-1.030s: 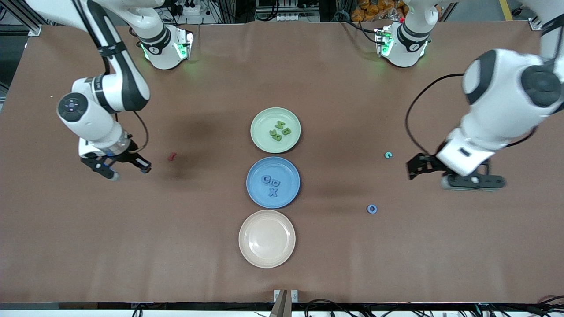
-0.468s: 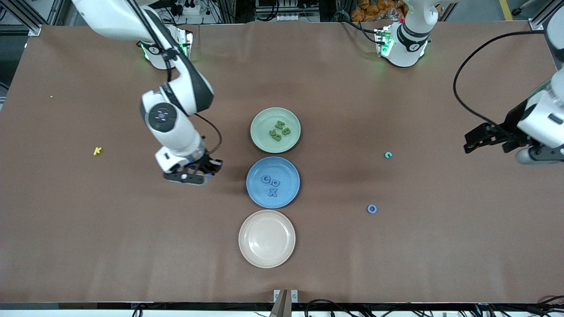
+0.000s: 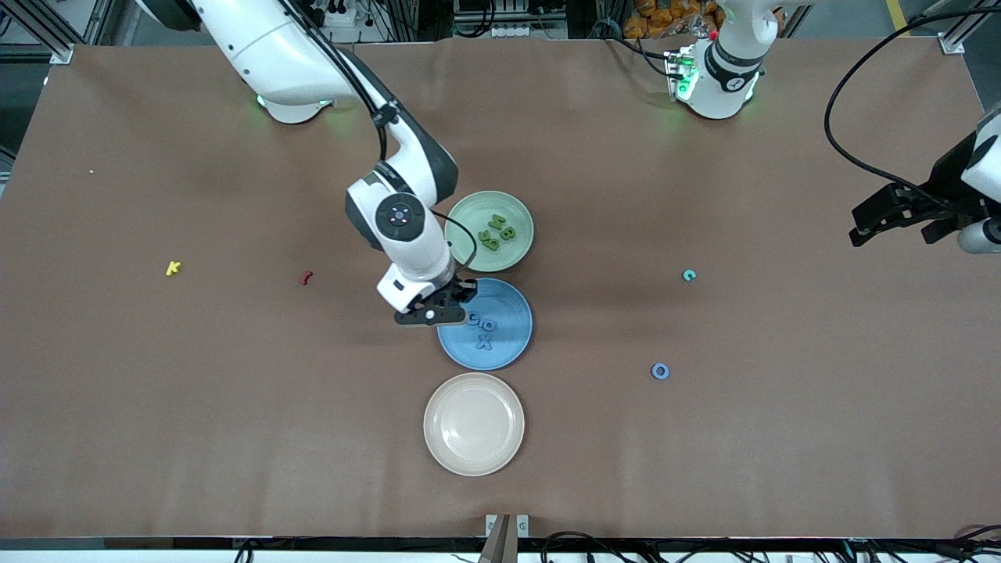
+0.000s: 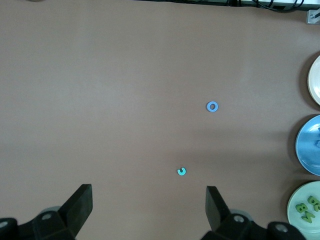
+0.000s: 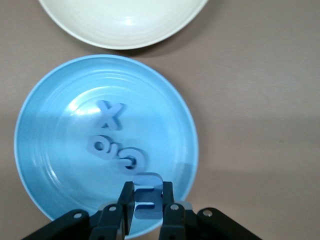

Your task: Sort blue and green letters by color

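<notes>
My right gripper (image 5: 147, 206) is shut on a small blue letter (image 5: 147, 192) and hangs over the rim of the blue plate (image 3: 512, 338), on the side toward the right arm's end (image 3: 436, 314). Three blue letters (image 5: 114, 145) lie in that plate (image 5: 50, 165). Farther from the front camera, the green plate (image 3: 468, 213) holds four green letters (image 3: 496, 232). Toward the left arm's end, a blue ring letter (image 3: 660, 371) (image 4: 212, 106) and a teal C (image 3: 688, 274) (image 4: 182, 171) lie on the table. My left gripper (image 4: 148, 212) is open and empty, held high above that end (image 3: 984, 233).
An empty beige plate (image 3: 474, 424) (image 5: 125, 25) sits nearest the front camera, in line with the other two plates. A yellow K (image 3: 174, 268) and a dark red letter (image 3: 306, 277) lie toward the right arm's end. Brown cloth covers the table.
My right arm has swung from its own end of the table to the blue plate with its gripper shut. My left arm has pulled back toward its end.
</notes>
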